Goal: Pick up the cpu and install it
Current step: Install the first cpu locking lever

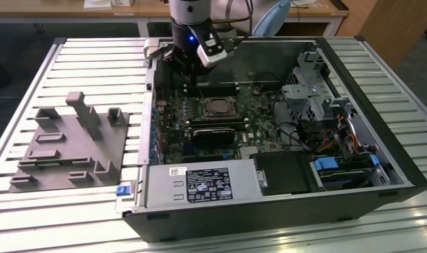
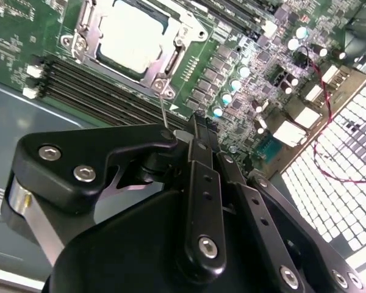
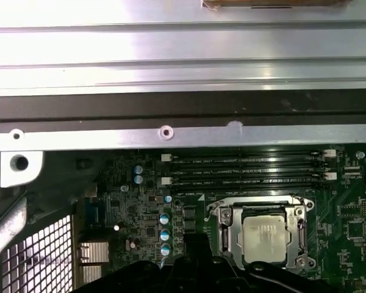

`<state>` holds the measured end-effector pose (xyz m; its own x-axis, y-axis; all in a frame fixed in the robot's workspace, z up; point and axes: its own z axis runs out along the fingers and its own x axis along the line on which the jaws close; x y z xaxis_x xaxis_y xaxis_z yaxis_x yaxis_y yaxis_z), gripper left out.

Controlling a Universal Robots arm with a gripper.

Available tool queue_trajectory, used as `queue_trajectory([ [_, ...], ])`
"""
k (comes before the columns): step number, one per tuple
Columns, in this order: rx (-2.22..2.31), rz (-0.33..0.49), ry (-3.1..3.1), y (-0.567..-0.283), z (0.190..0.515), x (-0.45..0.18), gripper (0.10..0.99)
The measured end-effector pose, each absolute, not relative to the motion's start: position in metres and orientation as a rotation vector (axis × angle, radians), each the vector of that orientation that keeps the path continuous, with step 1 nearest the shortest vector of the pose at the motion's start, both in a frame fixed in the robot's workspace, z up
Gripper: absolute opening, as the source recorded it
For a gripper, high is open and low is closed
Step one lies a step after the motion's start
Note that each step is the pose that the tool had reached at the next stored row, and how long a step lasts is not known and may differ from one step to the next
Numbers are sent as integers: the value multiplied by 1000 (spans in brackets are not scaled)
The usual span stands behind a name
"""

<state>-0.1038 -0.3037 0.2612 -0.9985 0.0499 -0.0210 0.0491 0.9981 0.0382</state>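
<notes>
Power supply (image 1: 199, 185): grey box with a label, nearest edge of the open computer case (image 1: 381, 158) in the exterior view.

Drive bay with blue tabs (image 1: 333, 164): beside the power supply, toward the exterior view's right.

Fixture plate (image 1: 66, 145): grey, with upright posts, on the slatted table (image 1: 30, 79) at the exterior view's left, apart from the case.

Motherboard (image 1: 199, 126): green, lying flat inside the case.

Socket (image 1: 218, 107): metal frame on the motherboard; also visible in both wrist views.

Cpu (image 3: 266, 237): pale silver square, seated flat inside the socket frame (image 3: 229, 229); seen likewise in the second wrist view (image 2: 137, 36).

Memory slots (image 3: 247, 168): dark parallel rows just beside the socket.

Gripper (image 1: 190, 71): black, hung over the motherboard just beyond the socket, near the case's far wall. Nothing was seen in its grasp; the jaws were closed.

Wooden desk (image 1: 150, 8): behind the table.
</notes>
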Motion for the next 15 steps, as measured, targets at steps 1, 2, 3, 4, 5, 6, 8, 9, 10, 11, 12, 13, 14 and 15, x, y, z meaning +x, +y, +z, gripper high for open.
queue_trajectory([
  [1, 77, 59, 3118, -303, 261, -105, 106],
  [2, 76, 59, 3118, -302, 260, -105, 106],
  [3, 76, 59, 3118, -300, 260, -106, 106],
  [4, 75, 59, 3118, -299, 259, -106, 106],
  [5, 74, 59, 3118, -296, 259, -106, 106],
  [6, 73, 59, 3118, -294, 258, -106, 106],
  [8, 70, 59, 3118, -291, 257, -106, 106],
  [9, 69, 59, 3118, -290, 257, -106, 106],
  [10, 68, 59, 3118, -290, 256, -106, 106],
  [11, 67, 59, 3118, -290, 256, -105, 106],
  [12, 66, 59, 3119, -290, 256, -104, 106],
  [13, 65, 59, 3119, -290, 256, -101, 106],
  [14, 64, 59, 3119, -290, 256, -99, 106],
  [15, 63, 59, 3119, -290, 256, -96, 106],
])
